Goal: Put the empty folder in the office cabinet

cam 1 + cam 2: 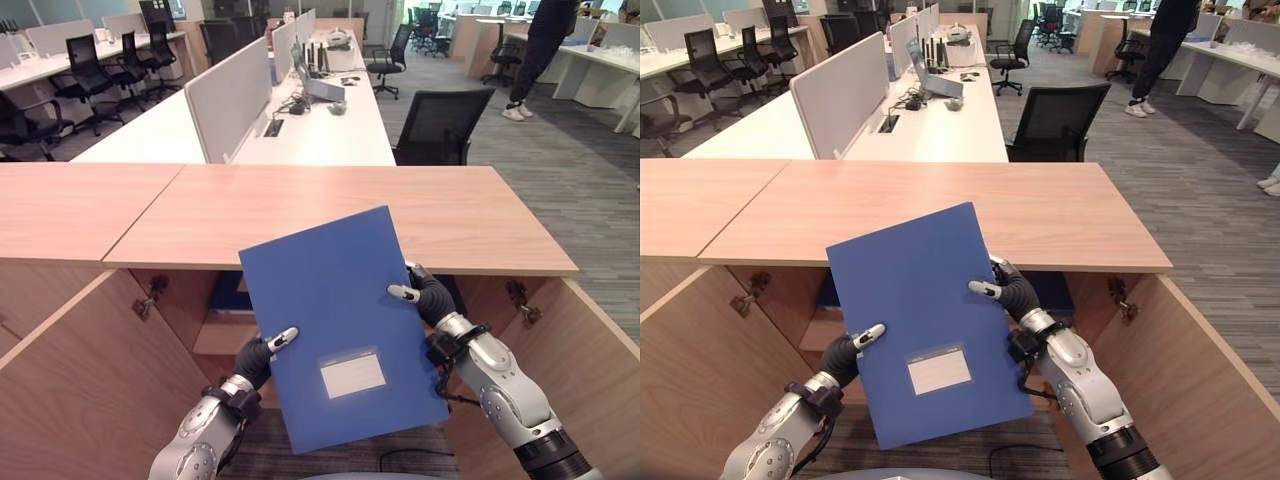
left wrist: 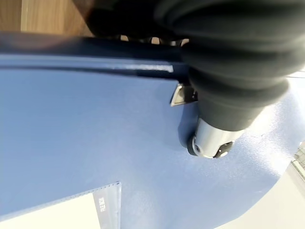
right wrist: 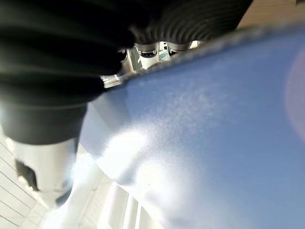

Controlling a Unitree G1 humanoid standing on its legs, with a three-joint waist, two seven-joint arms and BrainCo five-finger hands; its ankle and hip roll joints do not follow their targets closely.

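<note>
My left hand (image 1: 262, 352) pinches one edge and my right hand (image 1: 425, 294) opens at another edge of the flat, matte blue folder (image 1: 335, 310), thumbs on top. It's tilted, w/ a white label, just before the open wooden cabinet (image 1: 300, 215).

Left hand (image 1: 262, 355) and right hand (image 1: 425, 293) both raised forward, left thumb pinched inward, left fingers curled, right hand opening.

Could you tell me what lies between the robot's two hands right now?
The blue folder, pinched at its edge by the left hand, with the right hand opening, in both eye views.
</note>
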